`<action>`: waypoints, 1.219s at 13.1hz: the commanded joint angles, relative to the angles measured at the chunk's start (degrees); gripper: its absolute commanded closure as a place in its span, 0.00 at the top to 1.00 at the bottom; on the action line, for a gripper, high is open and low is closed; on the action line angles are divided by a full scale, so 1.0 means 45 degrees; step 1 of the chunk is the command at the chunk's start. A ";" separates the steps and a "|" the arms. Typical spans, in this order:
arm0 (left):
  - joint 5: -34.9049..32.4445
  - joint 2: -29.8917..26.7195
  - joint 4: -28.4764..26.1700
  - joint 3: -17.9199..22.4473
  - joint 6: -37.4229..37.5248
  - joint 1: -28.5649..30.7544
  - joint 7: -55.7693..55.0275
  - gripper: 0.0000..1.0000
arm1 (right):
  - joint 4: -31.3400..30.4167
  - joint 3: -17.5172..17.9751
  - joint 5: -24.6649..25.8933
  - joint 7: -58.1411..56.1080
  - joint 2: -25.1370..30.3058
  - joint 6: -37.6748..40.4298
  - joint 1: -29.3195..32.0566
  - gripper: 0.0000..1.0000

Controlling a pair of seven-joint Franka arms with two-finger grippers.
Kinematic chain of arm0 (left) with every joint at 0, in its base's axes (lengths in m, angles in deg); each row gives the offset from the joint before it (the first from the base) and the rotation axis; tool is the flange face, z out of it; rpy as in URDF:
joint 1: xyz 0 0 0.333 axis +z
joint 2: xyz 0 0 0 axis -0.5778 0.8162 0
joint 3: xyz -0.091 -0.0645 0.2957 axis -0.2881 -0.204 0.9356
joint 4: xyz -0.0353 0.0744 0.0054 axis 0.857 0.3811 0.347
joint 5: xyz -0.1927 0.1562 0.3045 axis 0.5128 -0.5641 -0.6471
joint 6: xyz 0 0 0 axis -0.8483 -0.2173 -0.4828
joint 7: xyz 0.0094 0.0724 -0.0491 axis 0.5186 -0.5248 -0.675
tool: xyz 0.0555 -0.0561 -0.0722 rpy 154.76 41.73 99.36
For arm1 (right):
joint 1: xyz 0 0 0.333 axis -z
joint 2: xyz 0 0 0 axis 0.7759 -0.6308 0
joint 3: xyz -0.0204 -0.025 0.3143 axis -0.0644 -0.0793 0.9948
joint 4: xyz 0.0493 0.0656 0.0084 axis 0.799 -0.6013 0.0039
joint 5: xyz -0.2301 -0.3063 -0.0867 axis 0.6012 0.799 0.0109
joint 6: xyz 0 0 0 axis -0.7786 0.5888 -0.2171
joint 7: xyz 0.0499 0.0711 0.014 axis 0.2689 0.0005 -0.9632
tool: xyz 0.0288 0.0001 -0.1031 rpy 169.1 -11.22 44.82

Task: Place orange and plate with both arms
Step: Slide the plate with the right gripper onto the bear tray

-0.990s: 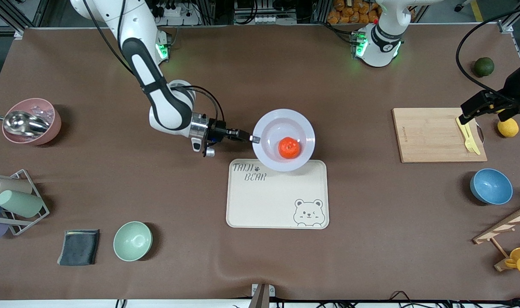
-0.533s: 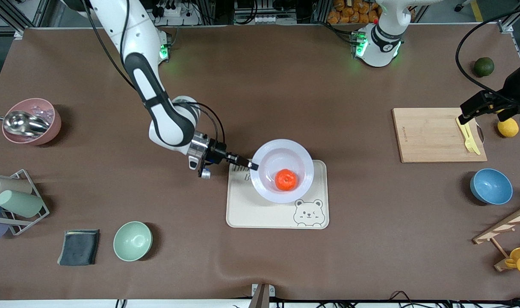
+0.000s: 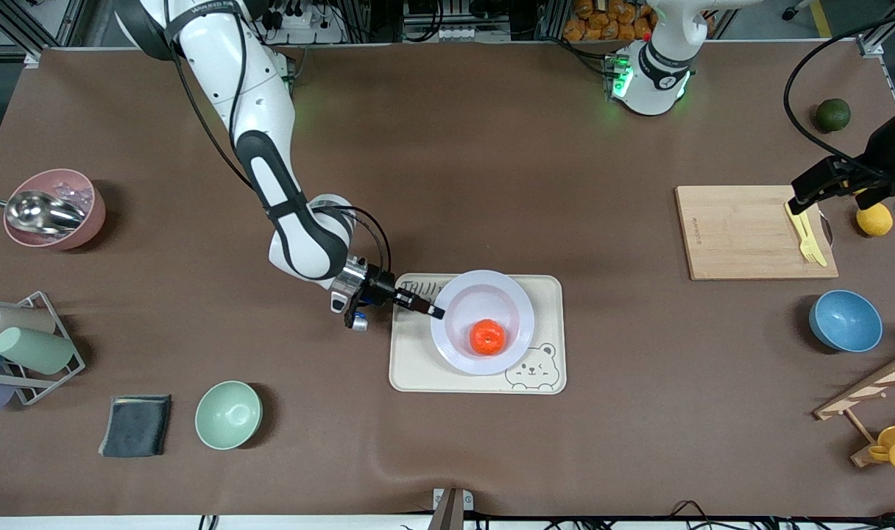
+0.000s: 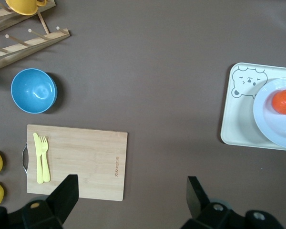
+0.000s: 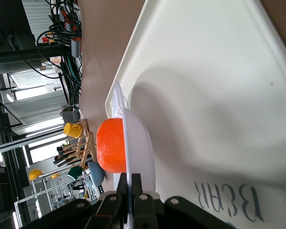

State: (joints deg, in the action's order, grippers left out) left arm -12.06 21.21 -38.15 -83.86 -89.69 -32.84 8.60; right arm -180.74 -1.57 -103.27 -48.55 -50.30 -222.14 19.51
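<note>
We see the right gripper [image 3: 434, 311] at the edge of the plate [image 3: 512, 298], and its two fingers are clamped on the rim at the side toward the right arm's end of the table. In the right wrist view the thin rim passes between the closed fingers [image 5: 135, 188]. The plate is over the cream tray [image 3: 418, 361] with the bear print; it seems to sit on the tray, but we cannot tell for sure if its underside touches everywhere. The orange [image 3: 487, 336] lies in the middle of the plate, a little toward the front camera. In the right wrist view the orange [image 5: 110, 144] shows just beside the plate's rim [image 5: 139, 152].

The left gripper [image 4: 132, 195] waits in the air near the left arm's end of the table, over the edge of the wooden cutting board [image 3: 734, 235]. Its jaws stand wide apart and hold nothing. From the left wrist view we see the board [image 4: 86, 162] below it, with a yellow fork [image 4: 42, 157] lying on the board. A blue bowl [image 3: 845, 321] stands nearer to the front camera than the board. A lemon [image 3: 874, 219] lies just beside the board, and a dark green fruit [image 3: 833, 115] is farther from the camera.
</note>
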 commanded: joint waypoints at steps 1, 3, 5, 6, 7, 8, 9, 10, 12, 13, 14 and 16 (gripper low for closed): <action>0.0256 0.0018 0.0094 -0.0001 0.0102 0.0061 0.0246 1.00 | 0.0702 0.0063 0.0157 0.0087 -0.0534 -0.0203 -0.0058 0.00; 0.0256 0.0018 0.0114 -0.0001 0.0102 0.0080 0.0246 1.00 | 0.0664 0.0063 0.0390 0.0067 -0.0535 -0.0222 -0.0038 0.00; 0.0256 -0.0001 0.0094 -0.0001 0.0102 0.0080 0.0246 1.00 | 0.0624 0.0082 0.0529 0.0048 -0.0555 -0.0280 -0.0038 0.00; 0.0256 -0.0002 0.0094 -0.0001 0.0102 0.0061 0.0246 1.00 | 0.0605 0.0063 0.0548 0.0048 -0.0574 -0.0300 -0.0057 0.00; 0.0256 -0.0002 0.0114 -0.0001 0.0102 0.0060 0.0246 1.00 | 0.0624 0.0063 0.0606 0.0048 -0.0613 -0.0300 -0.0019 0.00; 0.0256 -0.0002 0.0094 -0.0021 0.0102 0.0060 0.0246 1.00 | 0.0624 0.0063 0.0761 0.0067 -0.0632 -0.0300 0.0039 0.00; 0.0256 -0.0002 0.0114 -0.0021 0.0102 0.0060 0.0246 1.00 | 0.0624 0.0082 0.0937 0.0087 -0.0633 -0.0300 0.0117 0.02; 0.0256 -0.0002 0.0114 -0.0021 0.0102 0.0060 0.0246 1.00 | 0.0624 0.0082 0.0997 0.0106 -0.0633 -0.0300 0.0137 0.20; 0.0237 -0.0002 0.0114 -0.0041 0.0102 0.0060 0.0246 1.00 | 0.0586 0.0063 0.1017 0.0106 -0.0652 -0.0300 0.0138 0.31; 0.0237 -0.0002 0.0094 -0.0041 0.0121 0.0060 0.0246 1.00 | 0.0605 0.0063 0.1172 0.0126 -0.0672 -0.0320 0.0138 0.32; 0.0237 -0.0021 0.0094 -0.0021 0.0121 0.0060 0.0246 1.00 | 0.0605 0.0063 0.1366 0.0165 -0.0730 -0.0339 0.0138 0.38; 0.0237 -0.0002 0.0094 -0.0041 0.0121 0.0060 0.0246 1.00 | 0.0566 0.0063 0.1640 0.0223 -0.0730 -0.0495 0.0138 0.41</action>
State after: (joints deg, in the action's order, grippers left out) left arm -12.06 21.21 -38.16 -83.94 -89.69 -32.85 8.60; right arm -179.58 -1.68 -97.76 -48.62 -52.72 -223.63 19.71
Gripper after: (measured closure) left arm 0.000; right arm 0.599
